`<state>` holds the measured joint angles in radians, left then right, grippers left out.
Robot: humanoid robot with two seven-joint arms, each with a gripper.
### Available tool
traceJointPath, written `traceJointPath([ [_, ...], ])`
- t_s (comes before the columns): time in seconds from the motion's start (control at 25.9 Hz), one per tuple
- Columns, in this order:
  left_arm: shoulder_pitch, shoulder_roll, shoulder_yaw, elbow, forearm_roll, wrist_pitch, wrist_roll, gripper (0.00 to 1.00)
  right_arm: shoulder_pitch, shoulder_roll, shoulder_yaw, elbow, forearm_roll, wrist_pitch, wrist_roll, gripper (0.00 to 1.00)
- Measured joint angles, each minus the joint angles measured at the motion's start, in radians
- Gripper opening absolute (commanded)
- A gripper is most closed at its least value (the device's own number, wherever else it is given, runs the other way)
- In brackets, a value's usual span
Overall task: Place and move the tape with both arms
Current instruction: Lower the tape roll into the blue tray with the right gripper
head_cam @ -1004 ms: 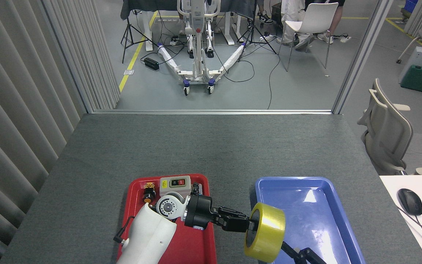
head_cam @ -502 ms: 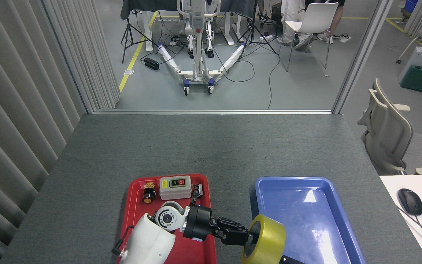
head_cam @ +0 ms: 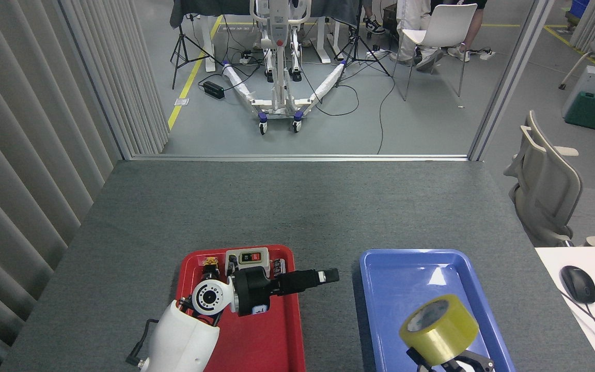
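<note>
The yellow tape [head_cam: 439, 330] hangs tilted over the near part of the blue tray [head_cam: 380, 268], its white core facing up and left. My right gripper [head_cam: 450, 362] comes up from the bottom edge, its black fingers [head_cam: 475, 357] closed around the roll's underside; most of that gripper is out of frame. My left gripper [head_cam: 323, 276] is over the right side of the red tray [head_cam: 189, 268], pointing right toward the blue tray. Its fingers are stretched out straight with nothing between them, well apart from the tape.
The red tray holds a grey switch box [head_cam: 247, 257], an orange-capped button [head_cam: 208, 270] and small parts, partly behind my left wrist. A white desk with a mouse [head_cam: 578, 283] stands at the right. The grey table [head_cam: 297, 206] stretches ahead of both trays.
My left gripper let go of the tape and pulled back left over the red tray. The tape moved right and tilted, now carried by my right gripper over the blue tray.
</note>
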<state>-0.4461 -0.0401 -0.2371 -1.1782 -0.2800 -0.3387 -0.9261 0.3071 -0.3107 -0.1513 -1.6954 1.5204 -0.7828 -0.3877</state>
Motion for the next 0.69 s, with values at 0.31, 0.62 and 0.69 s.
traceJointPath([
  [0.31,0.259,0.059,-0.044,-0.37,-0.632,0.146,0.503,1.0,-0.124,-0.023,0.008,-0.022,-0.25,0.362,0.604,0.0],
  [0.62,0.43,0.106,-0.131,-0.382,-0.939,0.401,1.02,0.99,-0.227,-0.042,0.009,-0.03,-0.35,0.418,1.178,0.0],
  [0.69,0.448,0.114,-0.149,-0.385,-0.954,0.53,1.068,0.99,-0.253,-0.043,0.011,-0.025,-0.361,0.423,1.268,0.0],
])
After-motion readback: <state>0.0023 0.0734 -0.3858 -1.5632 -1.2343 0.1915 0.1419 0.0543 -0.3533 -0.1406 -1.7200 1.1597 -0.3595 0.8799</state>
